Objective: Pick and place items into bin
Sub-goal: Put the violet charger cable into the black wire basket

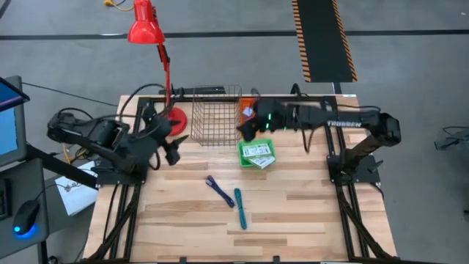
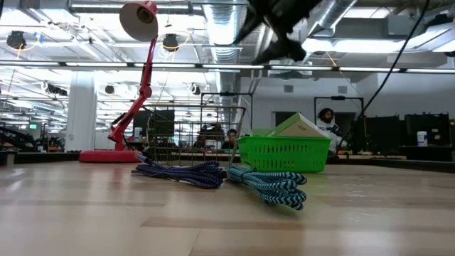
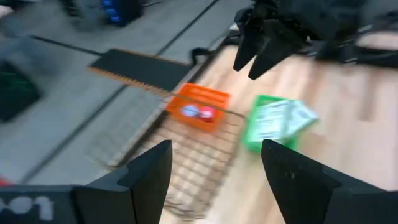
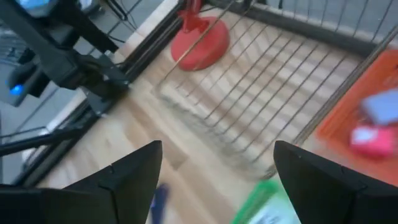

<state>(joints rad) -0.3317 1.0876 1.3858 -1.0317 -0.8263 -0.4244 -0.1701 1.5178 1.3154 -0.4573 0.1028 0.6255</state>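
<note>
Right tool (image 1: 248,130): fingers spread, nothing held, raised at upper centre of the high view between wire basket (image 1: 215,115) and green bin (image 1: 256,155), white packets (image 1: 258,151) already lying in the bin. Left tool (image 1: 173,152): fingers also apart and bare, moving at centre left near the red lamp base (image 1: 176,117). Remaining on the table (image 1: 308,213), lower centre: dark blue cord (image 1: 216,186) and teal cord (image 1: 239,207); step judged between picks, next move likely calling for descent onto one cord, a grasp, then carry to the bin.

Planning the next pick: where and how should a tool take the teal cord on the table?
Grip the teal cord across its middle, coming straight down from above. It lies flat as a slim bundle with bare wood on both long sides, apart from the blue cord, so the fingers can straddle its narrow width.
</note>
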